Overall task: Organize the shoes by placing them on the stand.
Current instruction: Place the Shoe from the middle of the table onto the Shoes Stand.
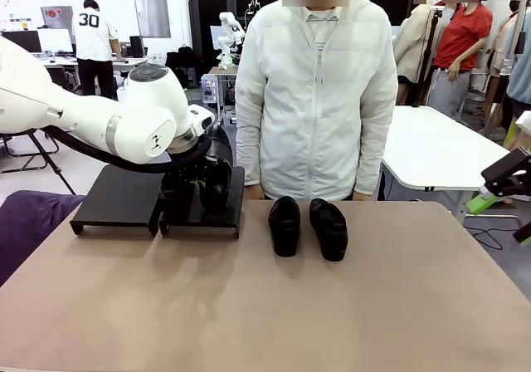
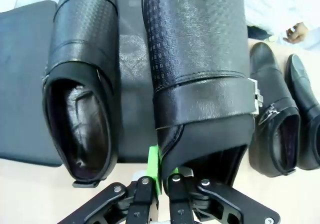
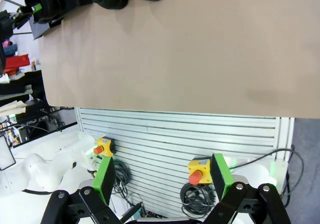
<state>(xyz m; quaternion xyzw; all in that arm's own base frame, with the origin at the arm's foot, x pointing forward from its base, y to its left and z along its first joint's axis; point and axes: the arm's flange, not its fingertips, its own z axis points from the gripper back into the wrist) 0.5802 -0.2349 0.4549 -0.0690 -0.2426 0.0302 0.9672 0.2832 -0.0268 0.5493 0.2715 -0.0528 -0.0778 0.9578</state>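
Two black shoes stand side by side on the table [image 1: 284,224] [image 1: 328,228], in front of the person. My left gripper [image 1: 199,191] reaches over the right-hand platform of the stand [image 1: 203,218]. In the left wrist view my left gripper [image 2: 162,184] is shut on the heel rim of a textured black shoe [image 2: 195,74], which lies over the stand [image 2: 132,99]. A second shoe [image 2: 82,84] rests on the stand beside it. My right gripper [image 3: 162,179] hangs open and empty off the table's near edge, and it also appears at the right edge of the front view [image 1: 502,181].
The stand's left platform [image 1: 116,196] carries nothing. The person stands at the far edge behind the loose shoes. A purple cloth [image 1: 25,222] lies at the table's left edge. Yellow stop boxes [image 3: 102,146] sit below the table [image 3: 175,49].
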